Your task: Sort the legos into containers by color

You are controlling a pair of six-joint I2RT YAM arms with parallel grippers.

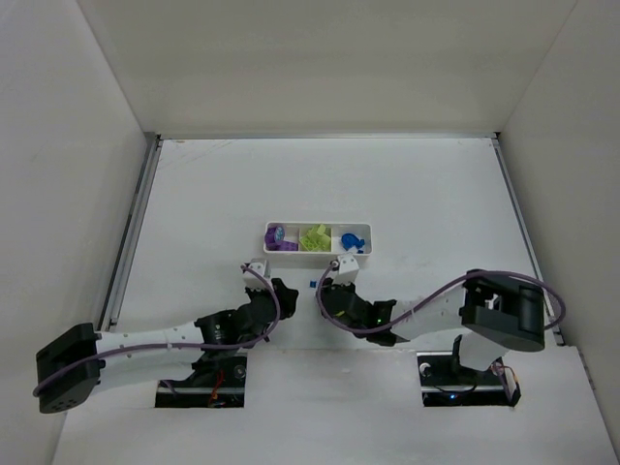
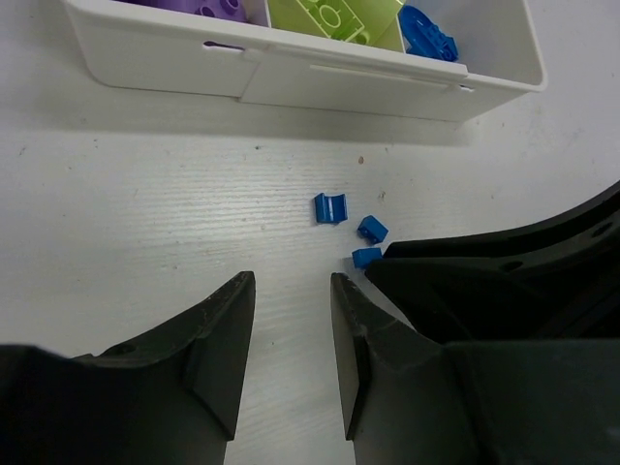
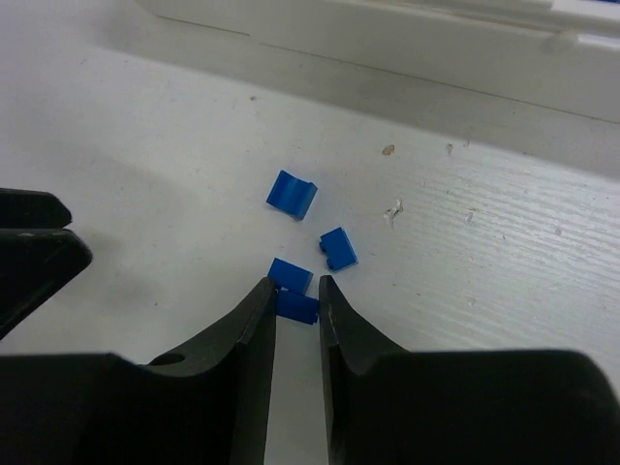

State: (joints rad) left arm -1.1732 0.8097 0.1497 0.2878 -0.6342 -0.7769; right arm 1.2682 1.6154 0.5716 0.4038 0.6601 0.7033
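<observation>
The white tray [image 1: 320, 251] holds purple legos [image 1: 280, 235] in its left compartment, lime ones [image 1: 313, 237] in the middle and blue ones [image 1: 351, 240] on the right. Several tiny blue legos [image 1: 312, 284] lie on the table just in front of it. In the right wrist view, my right gripper [image 3: 295, 283] is shut on one blue lego [image 3: 298, 308] at table level; three others [image 3: 292, 194] [image 3: 337, 248] [image 3: 291, 272] lie just beyond its tips. My left gripper [image 2: 291, 281] is open and empty, just left of these legos [image 2: 329, 207].
The tray's near wall [image 2: 291, 73] stands just beyond the loose legos. The two grippers [image 1: 284, 291] [image 1: 322, 291] are close side by side; the right one's black body [image 2: 484, 291] fills the right of the left wrist view. White walls enclose the table.
</observation>
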